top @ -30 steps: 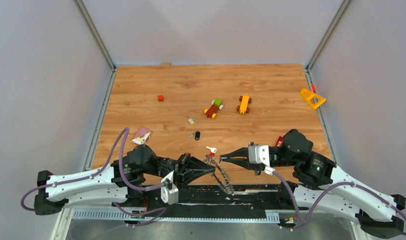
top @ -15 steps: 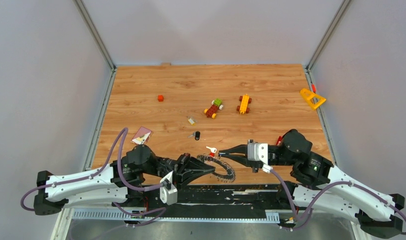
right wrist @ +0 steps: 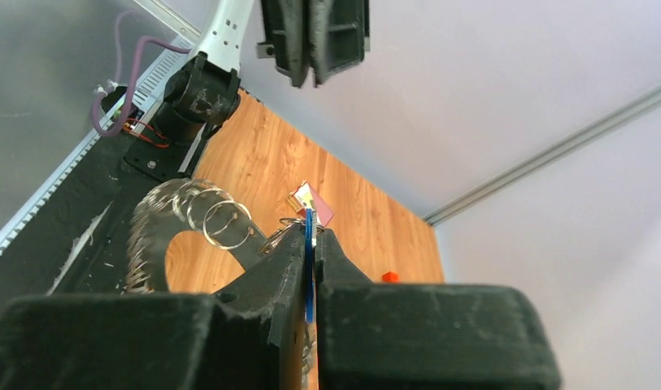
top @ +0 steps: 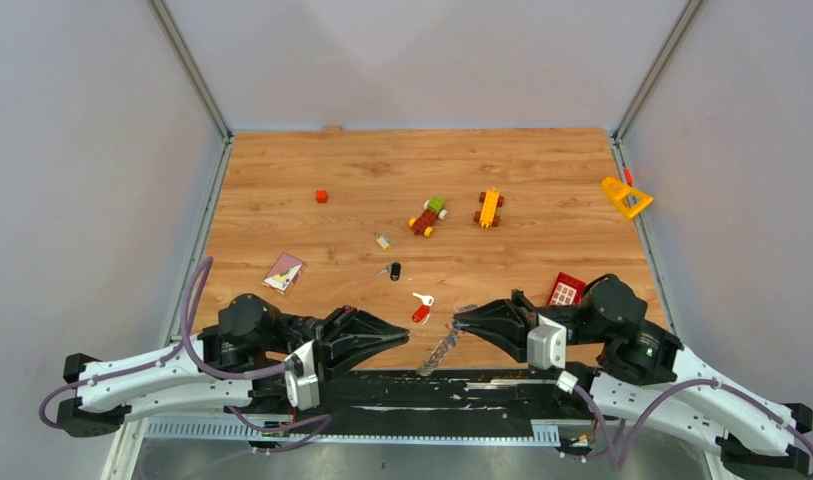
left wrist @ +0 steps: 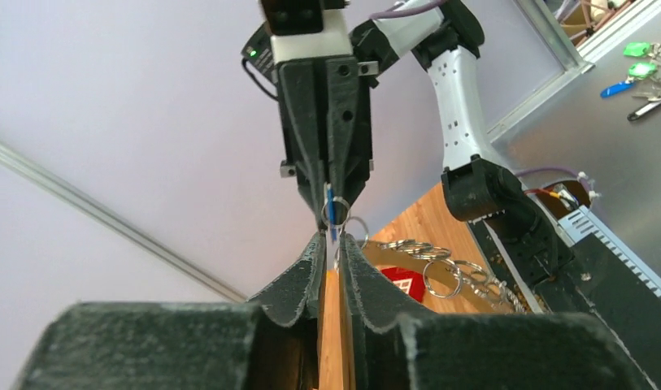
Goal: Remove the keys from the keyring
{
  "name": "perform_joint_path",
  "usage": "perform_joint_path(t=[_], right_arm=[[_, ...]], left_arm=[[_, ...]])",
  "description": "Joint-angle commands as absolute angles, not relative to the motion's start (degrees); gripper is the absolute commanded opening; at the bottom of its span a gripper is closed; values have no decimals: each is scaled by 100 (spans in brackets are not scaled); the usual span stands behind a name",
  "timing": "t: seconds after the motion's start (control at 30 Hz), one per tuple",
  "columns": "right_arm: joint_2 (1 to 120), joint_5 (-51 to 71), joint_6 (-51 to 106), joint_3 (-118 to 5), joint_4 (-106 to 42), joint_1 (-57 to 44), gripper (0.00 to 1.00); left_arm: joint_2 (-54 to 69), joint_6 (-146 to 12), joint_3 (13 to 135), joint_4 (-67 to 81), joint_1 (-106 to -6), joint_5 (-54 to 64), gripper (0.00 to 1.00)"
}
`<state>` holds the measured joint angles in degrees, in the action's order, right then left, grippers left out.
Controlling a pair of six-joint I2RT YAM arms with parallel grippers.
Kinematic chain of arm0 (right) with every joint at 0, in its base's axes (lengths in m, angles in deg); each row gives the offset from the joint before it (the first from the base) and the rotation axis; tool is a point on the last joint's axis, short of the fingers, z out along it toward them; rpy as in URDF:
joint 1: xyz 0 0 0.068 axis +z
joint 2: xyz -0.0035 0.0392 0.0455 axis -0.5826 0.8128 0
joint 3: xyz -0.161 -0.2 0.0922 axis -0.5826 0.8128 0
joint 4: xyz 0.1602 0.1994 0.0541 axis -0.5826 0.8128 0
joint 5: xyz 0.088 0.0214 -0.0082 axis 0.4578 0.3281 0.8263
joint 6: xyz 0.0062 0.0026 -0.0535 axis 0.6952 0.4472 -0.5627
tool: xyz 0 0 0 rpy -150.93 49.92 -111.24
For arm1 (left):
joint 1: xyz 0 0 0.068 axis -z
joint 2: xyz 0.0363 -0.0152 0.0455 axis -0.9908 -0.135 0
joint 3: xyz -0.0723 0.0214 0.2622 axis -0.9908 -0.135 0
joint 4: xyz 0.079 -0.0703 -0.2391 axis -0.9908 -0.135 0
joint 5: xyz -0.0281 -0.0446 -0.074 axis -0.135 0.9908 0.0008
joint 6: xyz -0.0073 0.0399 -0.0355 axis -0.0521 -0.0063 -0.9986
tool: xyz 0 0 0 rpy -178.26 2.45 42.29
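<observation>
At near edge, right hand (top: 460,322) pinching blue key (left wrist: 331,213), keyring (top: 440,350) dangling

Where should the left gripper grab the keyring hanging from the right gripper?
Probably its flat band, pinched across the two faces, coming from the left. The keyring dangles from the blue key pinched in the right gripper; the left gripper faces it with nothing between.

Bright even light, keyring (top: 440,350) motion-blurred
</observation>
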<state>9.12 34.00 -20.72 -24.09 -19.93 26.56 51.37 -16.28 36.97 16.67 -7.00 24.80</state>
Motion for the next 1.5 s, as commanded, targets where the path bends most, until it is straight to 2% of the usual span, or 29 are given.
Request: perform_joint_path(t=[0.0,0.1,0.23,0.8,1.23,1.47], right_arm=[[582,4154,-2979,-2444,-2034,2651,0],[468,4636,-3579,-2444,-1739,2648,0],[401,5257,-4058,-2489,-1386,2651,0],[551,6575,-4980,-2994,-216,2651,0],[792,7822,-6575,-3938,1958,2649,0],[782,7831,-6641,-3900,1905,2646,0]], left_arm=[[5334,-2132,3543,1806,-691,2152,20],[5365,-2265,3457,1887,-692,2136,26],[5365,-2308,3416,1903,-691,2101,27],[5208,-2376,3306,1971,-692,2147,29],[4993,-2353,3304,1980,-692,2142,30],[4942,-2356,3309,1988,-692,2177,30]])
